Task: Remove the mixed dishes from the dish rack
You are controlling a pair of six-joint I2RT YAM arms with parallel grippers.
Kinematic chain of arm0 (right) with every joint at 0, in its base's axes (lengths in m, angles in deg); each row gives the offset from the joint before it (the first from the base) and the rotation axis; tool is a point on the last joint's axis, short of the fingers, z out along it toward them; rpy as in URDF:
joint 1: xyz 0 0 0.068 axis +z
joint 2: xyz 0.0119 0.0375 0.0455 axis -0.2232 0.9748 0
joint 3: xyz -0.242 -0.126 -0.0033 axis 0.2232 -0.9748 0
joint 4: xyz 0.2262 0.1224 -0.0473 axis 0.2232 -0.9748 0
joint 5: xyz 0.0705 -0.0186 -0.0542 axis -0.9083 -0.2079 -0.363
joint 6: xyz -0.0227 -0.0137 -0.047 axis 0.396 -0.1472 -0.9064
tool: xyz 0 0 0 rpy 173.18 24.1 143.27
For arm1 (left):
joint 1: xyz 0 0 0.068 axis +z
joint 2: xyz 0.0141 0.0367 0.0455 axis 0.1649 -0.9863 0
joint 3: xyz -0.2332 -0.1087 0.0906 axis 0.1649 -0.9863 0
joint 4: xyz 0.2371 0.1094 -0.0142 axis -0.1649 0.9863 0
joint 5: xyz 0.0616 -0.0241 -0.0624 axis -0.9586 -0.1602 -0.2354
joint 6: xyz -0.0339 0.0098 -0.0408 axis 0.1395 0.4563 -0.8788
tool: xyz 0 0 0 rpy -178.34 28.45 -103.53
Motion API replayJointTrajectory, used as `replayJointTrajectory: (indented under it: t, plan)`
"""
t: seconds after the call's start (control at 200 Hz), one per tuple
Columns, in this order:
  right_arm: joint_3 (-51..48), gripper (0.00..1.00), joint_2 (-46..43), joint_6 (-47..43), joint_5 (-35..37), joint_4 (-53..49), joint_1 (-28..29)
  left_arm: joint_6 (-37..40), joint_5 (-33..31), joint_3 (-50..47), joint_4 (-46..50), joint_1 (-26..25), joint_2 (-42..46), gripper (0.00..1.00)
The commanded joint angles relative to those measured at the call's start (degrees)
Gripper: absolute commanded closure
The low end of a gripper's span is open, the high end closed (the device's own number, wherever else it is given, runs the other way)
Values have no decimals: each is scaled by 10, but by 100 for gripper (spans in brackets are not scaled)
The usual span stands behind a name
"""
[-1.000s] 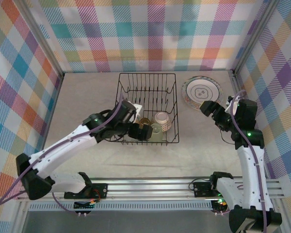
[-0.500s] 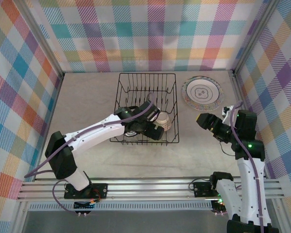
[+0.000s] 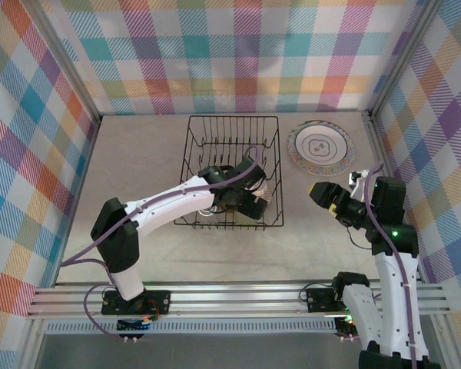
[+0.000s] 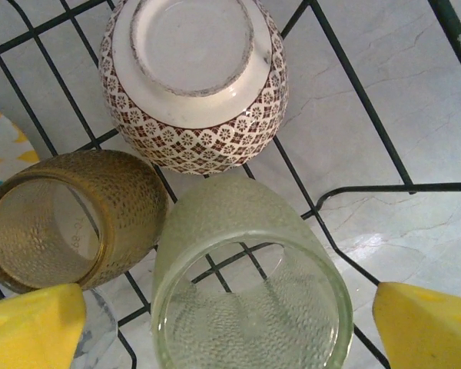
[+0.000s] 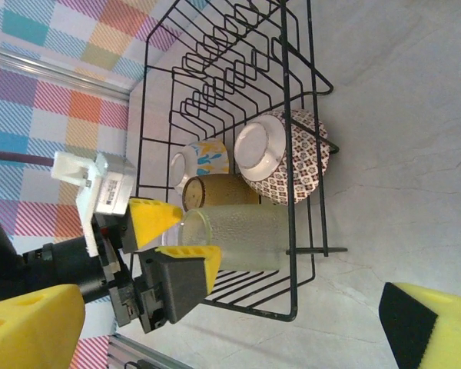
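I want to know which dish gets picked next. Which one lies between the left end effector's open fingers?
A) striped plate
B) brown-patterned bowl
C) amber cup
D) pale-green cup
D: the left wrist view shows the pale-green cup standing upright between the yellow fingertips of the left end effector, with the amber cup off to one side.

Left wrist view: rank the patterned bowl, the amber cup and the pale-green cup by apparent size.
1. pale-green cup, though it lies nearest the camera and only narrowly beats the bowl.
2. patterned bowl.
3. amber cup, clearly smallest.
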State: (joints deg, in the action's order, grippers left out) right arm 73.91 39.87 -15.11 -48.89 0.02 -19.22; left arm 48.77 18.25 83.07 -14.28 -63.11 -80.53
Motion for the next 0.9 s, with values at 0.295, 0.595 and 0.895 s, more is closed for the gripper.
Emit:
replayJointTrajectory:
  t: [0.295, 0.595, 0.895]
  plan:
    - [-29, 1, -29, 6, -36, 25, 2, -39, -39, 29, 27, -19, -37, 14]
    - [-58, 1, -53, 26, -45, 43, 2, -48, -57, 32, 41, -20, -41, 19]
    - [-55, 1, -56, 21, -48, 40, 2, -56, -45, 52, 53, -20, -53, 32]
